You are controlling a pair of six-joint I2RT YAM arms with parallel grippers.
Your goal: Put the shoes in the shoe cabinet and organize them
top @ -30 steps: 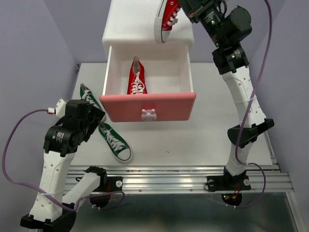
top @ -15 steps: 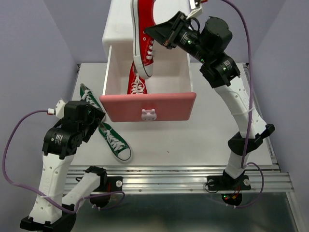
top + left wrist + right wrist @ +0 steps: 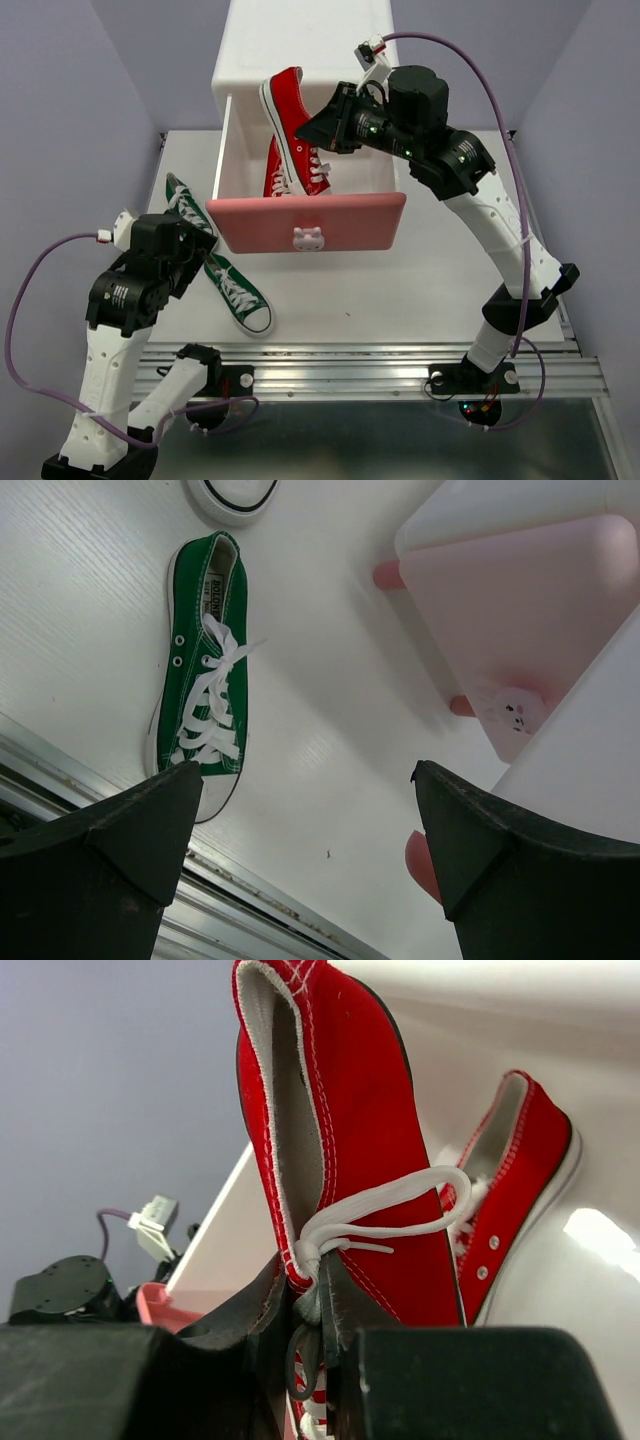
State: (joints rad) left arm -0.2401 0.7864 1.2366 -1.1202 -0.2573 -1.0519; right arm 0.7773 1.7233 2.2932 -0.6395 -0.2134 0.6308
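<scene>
The white shoe cabinet (image 3: 300, 50) stands at the back with its upper pink drawer (image 3: 306, 222) pulled open. One red shoe (image 3: 283, 172) lies inside the drawer. My right gripper (image 3: 327, 128) is shut on the second red shoe (image 3: 293, 125) and holds it tilted over the drawer. In the right wrist view my right gripper (image 3: 320, 1360) pinches the held shoe (image 3: 340, 1130) at its lace edge, with the other red shoe (image 3: 510, 1190) behind. Two green shoes (image 3: 238, 293) (image 3: 180, 198) lie left of the drawer. My left gripper (image 3: 310, 820) is open above the table beside a green shoe (image 3: 205, 695).
The lower pale pink drawer front (image 3: 520, 610) with its bunny knob (image 3: 515, 710) is shut. The table's metal front rail (image 3: 350, 360) runs along the near edge. The second green shoe is partly hidden by my left arm; only its toe (image 3: 232, 495) shows in the left wrist view.
My right gripper has swung the red shoe from above the cabinet top down and left, over the open drawer. The left arm has barely moved.
</scene>
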